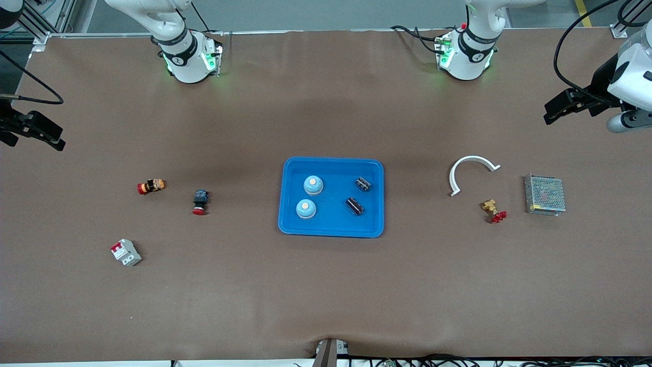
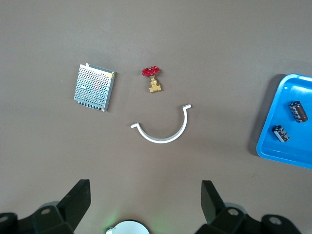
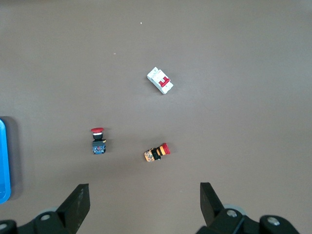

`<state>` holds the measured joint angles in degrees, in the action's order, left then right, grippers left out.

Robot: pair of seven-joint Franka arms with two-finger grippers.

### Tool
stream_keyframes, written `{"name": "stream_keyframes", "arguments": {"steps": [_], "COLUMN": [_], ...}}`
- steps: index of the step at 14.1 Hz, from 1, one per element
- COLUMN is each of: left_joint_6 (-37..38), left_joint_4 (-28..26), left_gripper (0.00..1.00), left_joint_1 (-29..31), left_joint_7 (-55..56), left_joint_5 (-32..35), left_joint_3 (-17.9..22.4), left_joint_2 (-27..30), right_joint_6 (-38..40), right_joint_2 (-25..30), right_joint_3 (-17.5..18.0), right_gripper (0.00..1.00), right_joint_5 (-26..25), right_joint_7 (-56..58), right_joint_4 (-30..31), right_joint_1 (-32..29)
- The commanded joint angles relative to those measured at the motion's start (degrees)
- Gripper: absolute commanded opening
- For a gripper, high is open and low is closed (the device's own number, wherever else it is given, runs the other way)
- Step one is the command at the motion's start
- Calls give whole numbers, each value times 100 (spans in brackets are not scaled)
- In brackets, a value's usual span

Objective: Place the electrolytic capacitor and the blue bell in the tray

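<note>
My left claw [image 2: 144, 207] wide over bare brown counter [image 1: 326, 285], right claw [image 3: 144, 207] wide, both empty, bright blue shallow plastic tray [image 1: 331, 230] cut off at both wrist views' edges.

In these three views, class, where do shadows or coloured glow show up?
Front view: soft broad shadows darken the table above the tray; green lights glow on both arm bases. Left wrist view: a faint green glow between the open left pincer fingers. Right wrist view: even light, small shadows.
</note>
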<state>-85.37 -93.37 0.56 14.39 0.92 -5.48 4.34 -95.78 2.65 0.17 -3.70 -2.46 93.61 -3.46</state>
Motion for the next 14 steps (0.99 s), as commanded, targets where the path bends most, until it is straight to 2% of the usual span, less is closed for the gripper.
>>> {"name": "stream_keyframes", "arguments": {"steps": [1,3,14], "left_joint_6": [117,179,188], "left_joint_4": [74,74,241], "left_gripper": [100,100,100], "left_joint_1": [23,23,41], "left_joint_7": [-59,-85,-235], "left_joint_5": [84,84,75], "left_joint_3": [-23,-23,21], "left_joint_2": [-12,-12,23], "right_joint_6": [86,86,95], "right_joint_2": [-54,-54,-89], "right_joint_3": [27,-104,-114], "right_gripper": [100,100,100], "right_joint_5": [36,264,440], "right_joint_7": [0,9,9], "right_joint_4": [-133,-133,-238], "right_joint_1": [-119,-111,-137]}}
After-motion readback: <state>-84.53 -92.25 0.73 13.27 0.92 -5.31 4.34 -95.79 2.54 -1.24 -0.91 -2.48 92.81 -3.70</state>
